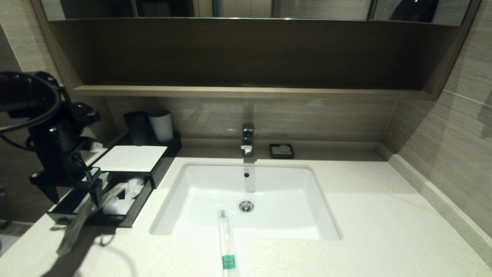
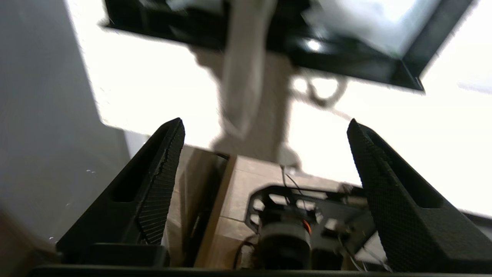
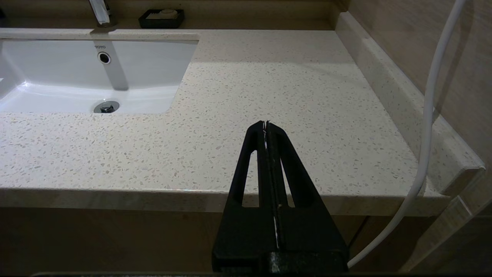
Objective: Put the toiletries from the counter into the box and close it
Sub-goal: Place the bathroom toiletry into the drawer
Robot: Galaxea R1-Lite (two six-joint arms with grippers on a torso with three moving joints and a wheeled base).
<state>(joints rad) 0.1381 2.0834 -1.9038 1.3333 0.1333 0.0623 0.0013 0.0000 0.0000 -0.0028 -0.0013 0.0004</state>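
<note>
Head view: wrapped stick (image 1: 86,217) below open left end effector (image 1: 75,190).

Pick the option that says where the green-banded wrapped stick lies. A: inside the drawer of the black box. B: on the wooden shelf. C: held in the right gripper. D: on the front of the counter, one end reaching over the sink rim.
D: the green-banded stick lies on the counter, its far end over the sink rim.

Dim alcove, glaring counter (image 2: 403,127), blurred left-wrist view
</note>
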